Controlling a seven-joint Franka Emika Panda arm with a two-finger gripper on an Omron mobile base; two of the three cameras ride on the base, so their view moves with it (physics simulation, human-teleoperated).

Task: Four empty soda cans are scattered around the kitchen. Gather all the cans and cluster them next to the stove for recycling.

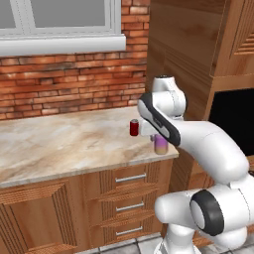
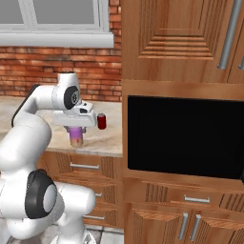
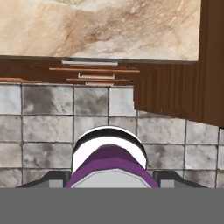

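Your gripper [image 2: 76, 135] is clamped on a purple can-like cylinder [image 2: 76, 138], centre-left in the right base view, just off the marble counter [image 1: 59, 144] edge. Carry it upright, clear of the wooden cabinet [image 2: 167, 43]. One glossy red soda can [image 1: 134, 127] stands mid-frame near the counter's right end.

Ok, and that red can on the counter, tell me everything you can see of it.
The red can is a small, plain red cylinder with a lighter top; no dents or label are discernible. It stands upright on the marble counter, towards its right end near the tall wooden cabinet. Only the counter appears to touch it. The claw, shut on a purple cylinder, hangs nearer the counter's front edge.
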